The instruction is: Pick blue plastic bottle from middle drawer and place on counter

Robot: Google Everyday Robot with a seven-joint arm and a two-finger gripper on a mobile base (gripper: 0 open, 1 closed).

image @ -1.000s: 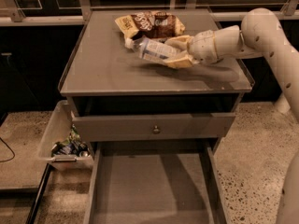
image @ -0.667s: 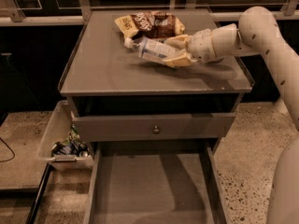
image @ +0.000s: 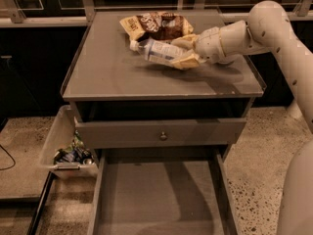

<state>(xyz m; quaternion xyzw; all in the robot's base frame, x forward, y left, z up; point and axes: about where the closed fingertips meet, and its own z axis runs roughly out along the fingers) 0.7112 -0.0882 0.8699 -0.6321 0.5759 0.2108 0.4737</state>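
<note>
Since the earlier frame almost nothing changes: the bend of the arm (image: 266,21) goes a little to the left and up, and the bottle stays at nearly the same place over the counter.

The gripper (image: 182,51) is over the far right part of the counter (image: 112,77), and its two pale fingers (image: 188,61) are opening around the blue plastic bottle (image: 159,50). It is letting go of the bottle at the bottom end. The bottle lies almost flat and points away from the gripper to the left, with the white cap at the far end. A dark shadow lies on the counter just below the bottle; I cannot tell if the bottle touches the surface.

Just behind the gripper and the bottle, a brown and yellow snack bag (image: 156,26) lies on the counter. Below the gripper, under the counter's front edge, there is a grey drawer front (image: 122,133) with a small round knob (image: 163,136). Lower again and nearer to the camera, the middle drawer (image: 156,199) is pulled out, and its flat grey bottom is visible. Well to the left and below the gripper, a clear plastic bin (image: 56,138) with small things inside stands beside the cabinet.
</note>
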